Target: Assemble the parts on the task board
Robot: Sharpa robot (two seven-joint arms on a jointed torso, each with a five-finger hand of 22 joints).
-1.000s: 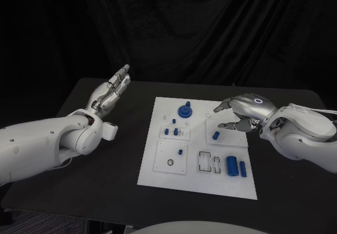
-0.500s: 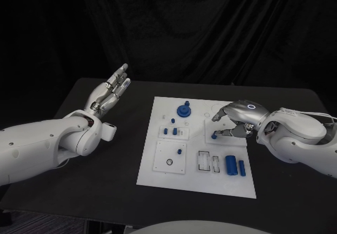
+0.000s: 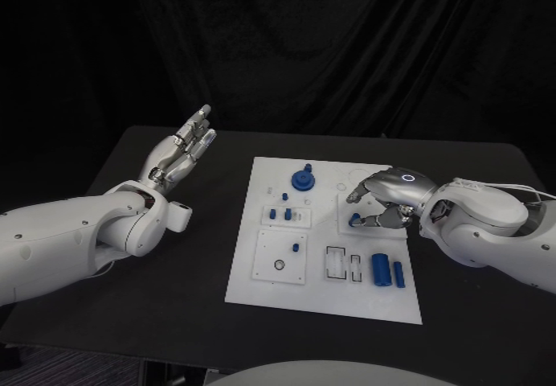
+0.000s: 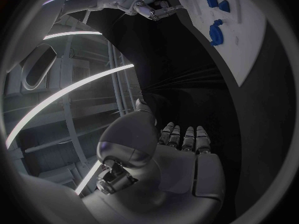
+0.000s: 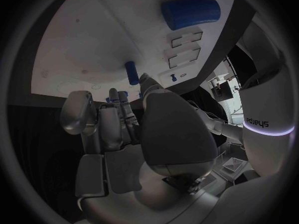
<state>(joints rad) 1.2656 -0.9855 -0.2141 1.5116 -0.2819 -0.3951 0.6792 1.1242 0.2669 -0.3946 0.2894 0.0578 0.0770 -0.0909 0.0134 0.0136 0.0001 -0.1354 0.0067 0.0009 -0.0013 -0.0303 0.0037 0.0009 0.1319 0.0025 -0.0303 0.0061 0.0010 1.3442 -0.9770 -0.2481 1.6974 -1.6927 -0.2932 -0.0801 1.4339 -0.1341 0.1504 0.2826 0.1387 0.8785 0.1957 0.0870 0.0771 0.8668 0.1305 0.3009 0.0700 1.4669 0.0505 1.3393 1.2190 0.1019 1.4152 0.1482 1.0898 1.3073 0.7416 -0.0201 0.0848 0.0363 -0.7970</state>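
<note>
The white task board lies at the centre of the black surface. The right hand is over the board's upper right area, fingers curled down around a small blue peg; whether the peg is actually grasped cannot be told. The left hand is raised at upper left, off the board, fingers straight and released, grasping nothing. A blue round knob stands near the board's top edge; two blue cylinders lie at lower right.

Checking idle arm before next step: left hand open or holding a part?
Open. The left hand is raised off the task board, fingers straight and apart, nothing in it.
</note>
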